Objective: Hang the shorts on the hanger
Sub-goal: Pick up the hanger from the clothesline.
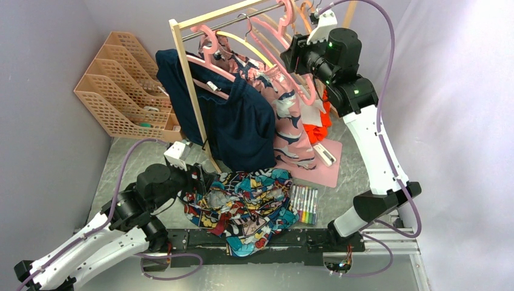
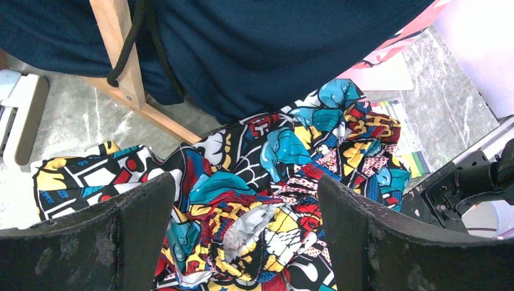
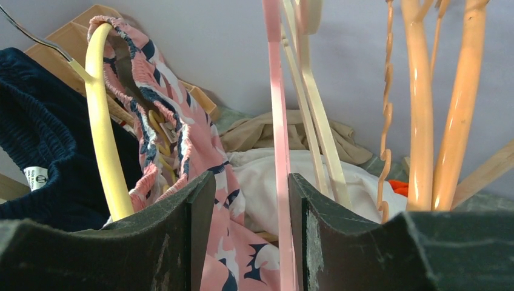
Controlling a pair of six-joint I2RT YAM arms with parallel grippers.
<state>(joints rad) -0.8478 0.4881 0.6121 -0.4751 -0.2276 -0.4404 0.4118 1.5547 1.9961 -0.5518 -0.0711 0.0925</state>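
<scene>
Top external: grey marbled table [image 1: 124, 160], lilac walls [image 1: 48, 60], left gripper [image 2: 242, 188] spread over crumpled shorts [image 1: 242, 206], right gripper [image 3: 251, 182] parted around the hanger [image 3: 280, 151].

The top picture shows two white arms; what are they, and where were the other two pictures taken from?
They are two robot arms, each ending in a two-finger gripper. The top picture comes from a fixed camera above; the others from cameras on the wrists, so the dark wedges are fingers. The left gripper hangs open over the comic-print shorts, crumpled on the table beside markers. The right gripper is at the clothes rack, open, with the pink hanger between its fingers. Nothing is gripped.
</scene>
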